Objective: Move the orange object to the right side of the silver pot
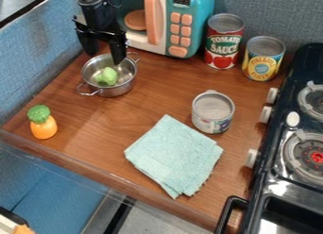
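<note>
Hanging over the silver pot (116, 91) near the top left of the view, my pincer (105, 58) has its two fingers apart, pointing down, nothing clamped between them. Can't tell whether either tip touches the pot rim. Orange object (43, 129): upright on the wooden counter (114, 117), green leafy-looking top, near the counter's left edge, lower left of the pot and well apart from it, so not on its right side. Inside the pot: a light green lump (107, 76). Pot handles stick out lower left and upper right. Behind, by the back wall: teal toy microwave (192, 20) with orange buttons and handle, then a tall can (223, 42) with a red and green label, then a shorter can (262, 58) with a yellow label just beside it. Mid-counter, right of the pot: a squat silver can (212, 112). Just below that, a folded pale teal cloth (174, 155) lying flat. Black stove (271, 181) with burners and white knobs along the right edge.
</note>
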Robot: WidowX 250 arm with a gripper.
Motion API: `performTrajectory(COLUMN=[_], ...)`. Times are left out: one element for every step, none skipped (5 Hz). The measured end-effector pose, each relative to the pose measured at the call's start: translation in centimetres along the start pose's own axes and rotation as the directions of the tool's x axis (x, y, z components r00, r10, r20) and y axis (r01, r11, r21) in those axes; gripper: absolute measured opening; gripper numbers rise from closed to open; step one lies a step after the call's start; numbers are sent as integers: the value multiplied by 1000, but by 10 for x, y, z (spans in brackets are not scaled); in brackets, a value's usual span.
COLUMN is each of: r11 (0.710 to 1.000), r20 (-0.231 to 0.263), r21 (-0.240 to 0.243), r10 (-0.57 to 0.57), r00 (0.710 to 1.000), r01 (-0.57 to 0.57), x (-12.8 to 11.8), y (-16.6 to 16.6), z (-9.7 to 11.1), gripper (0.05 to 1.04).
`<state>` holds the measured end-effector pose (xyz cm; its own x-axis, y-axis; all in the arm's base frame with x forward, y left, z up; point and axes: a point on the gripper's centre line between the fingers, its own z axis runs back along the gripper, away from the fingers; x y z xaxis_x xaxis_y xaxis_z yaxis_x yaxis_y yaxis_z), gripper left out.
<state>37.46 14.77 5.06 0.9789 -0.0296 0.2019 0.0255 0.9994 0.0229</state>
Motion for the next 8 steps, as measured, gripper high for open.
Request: performTrajectory(r11=[1000,1000,998,997,995,994,995,995], r20=[-47,-40,16,1,-30,-95,-130,-141], r21=[-19,-4,52,66,75,80,73,68], r10=[-2,-2,-20,-45,-56,-71,-64,-64], r00=[999,999,1000,999,998,993,989,988], r01=[1,2,19,45,58,78,74,74], x=[-12,-47,-81,-104,-124,-140,-145,-148], y=[-3,1,20,31,43,44,44,43], z=[-18,-8,21,22,19,1,-8,-11], gripper=[1000,1000,1000,1000,1000,1000,1000,941])
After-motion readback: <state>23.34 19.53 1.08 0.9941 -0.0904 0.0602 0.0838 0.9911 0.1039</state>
